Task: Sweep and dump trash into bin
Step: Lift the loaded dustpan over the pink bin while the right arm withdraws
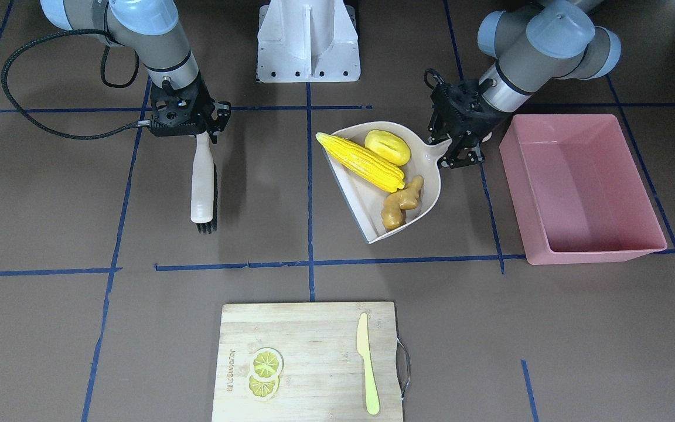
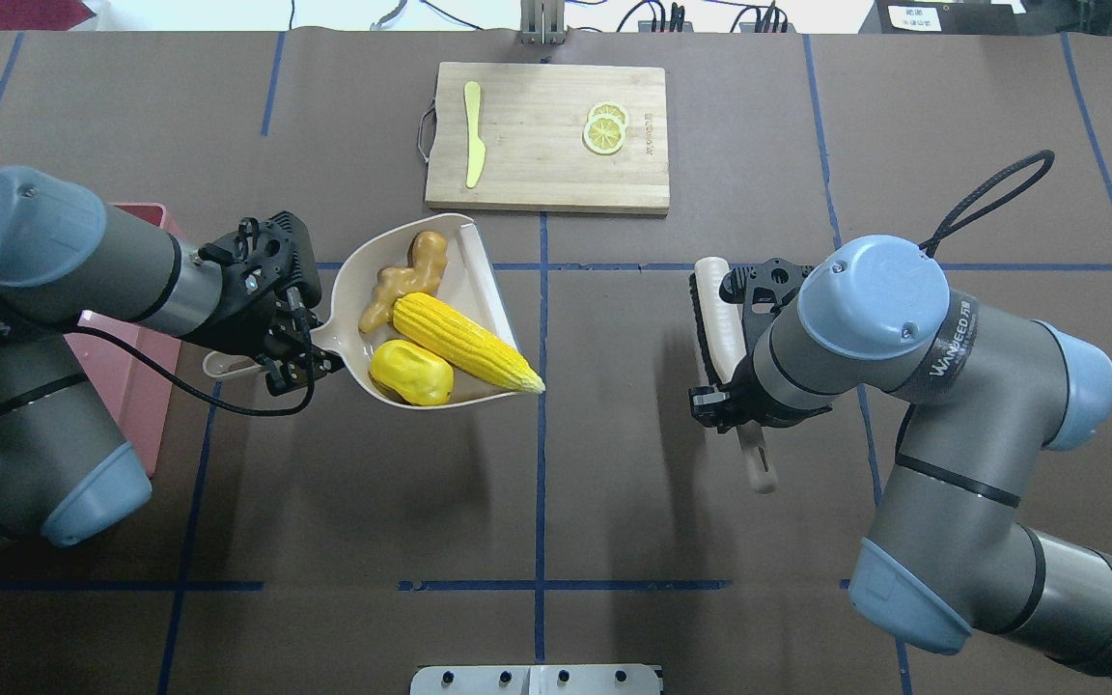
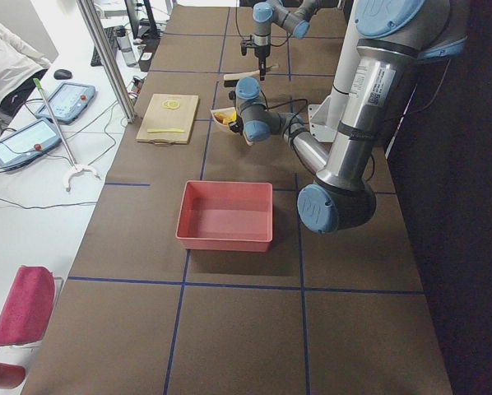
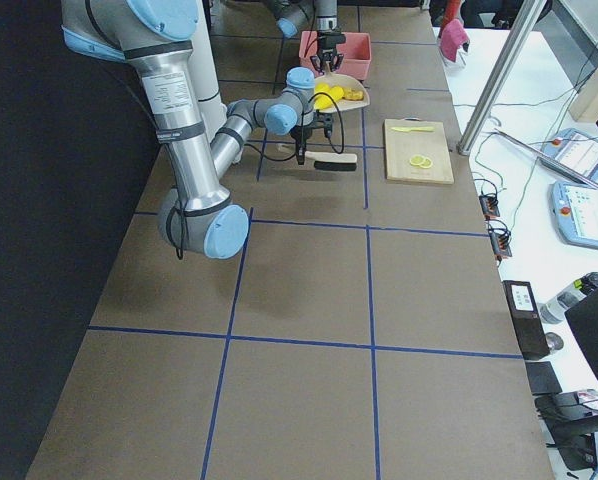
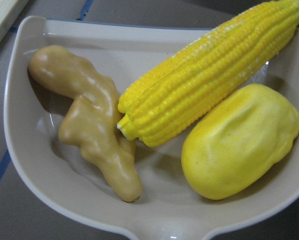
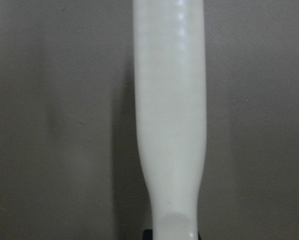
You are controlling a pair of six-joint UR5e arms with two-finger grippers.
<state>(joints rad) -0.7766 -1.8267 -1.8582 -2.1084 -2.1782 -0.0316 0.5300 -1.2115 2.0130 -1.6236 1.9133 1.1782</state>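
From the surface's left end, the pink bin (image 1: 595, 255) sits nearest, with nothing in it. Beyond it, the left jaws clench the dustpan (image 1: 431, 176) handle; corn cob (image 1: 361, 161), potato piece (image 1: 387, 146) and ginger root (image 1: 401, 204) lie inside. Farthest, the right jaws grip the brush (image 1: 201, 181). Sweeping looks finished, so dumping is next: carry the pan level over the bin, then tip.
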